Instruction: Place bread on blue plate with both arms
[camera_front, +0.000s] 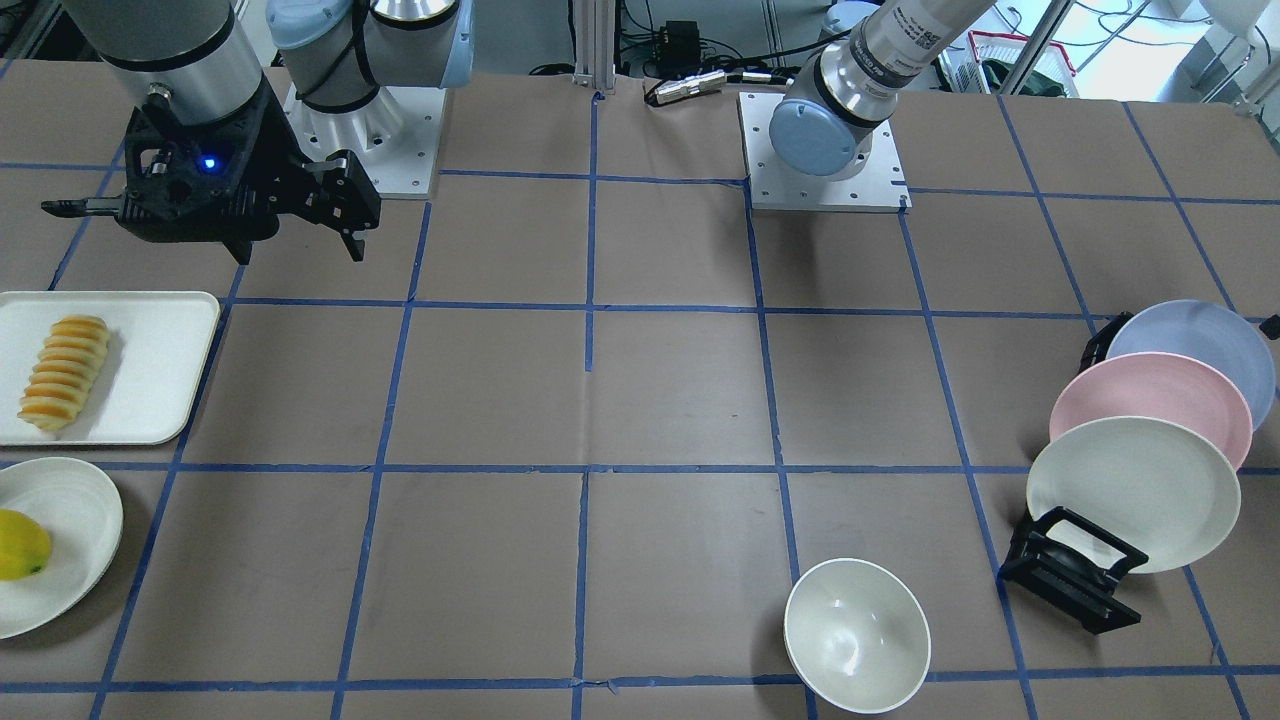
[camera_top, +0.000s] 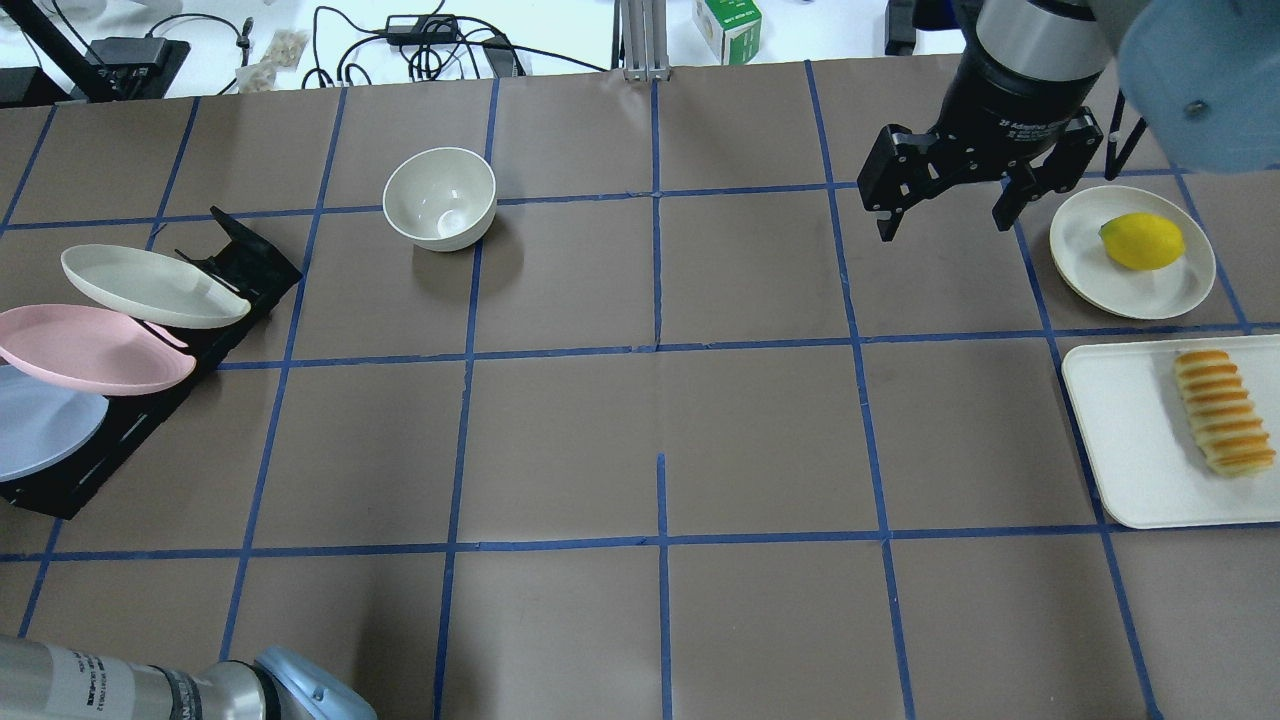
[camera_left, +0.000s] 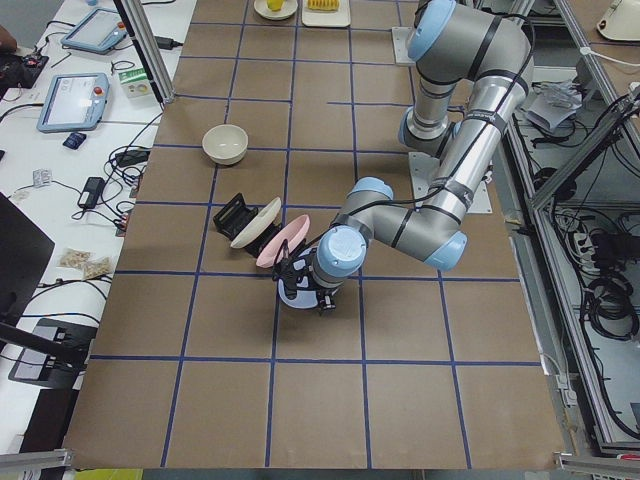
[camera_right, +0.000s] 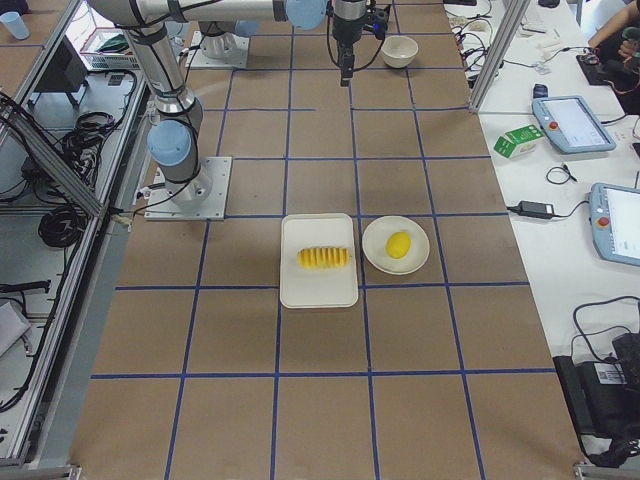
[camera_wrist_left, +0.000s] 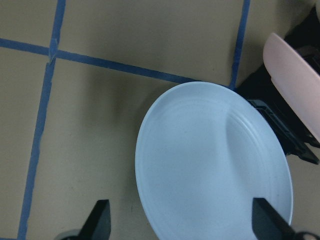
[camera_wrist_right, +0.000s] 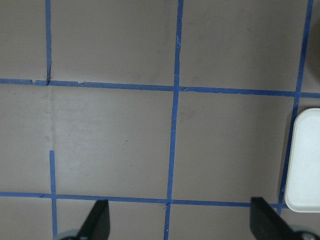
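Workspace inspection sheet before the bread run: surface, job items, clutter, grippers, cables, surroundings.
Surface: table covered in brown paper with a blue tape grid.
Job's things: bread lies on a white tray on the robot's right. The blue plate leans in a black rack on its left, behind the pink plate and the cream plate.
Clutter: empty bowl; lemon on a small plate.
Grippers: left gripper jaws open over the blue plate. Right gripper jaws open, empty, above bare table.
Cables: cables bunched beyond the far edge.
Surroundings: pendants and a carton on a side bench.
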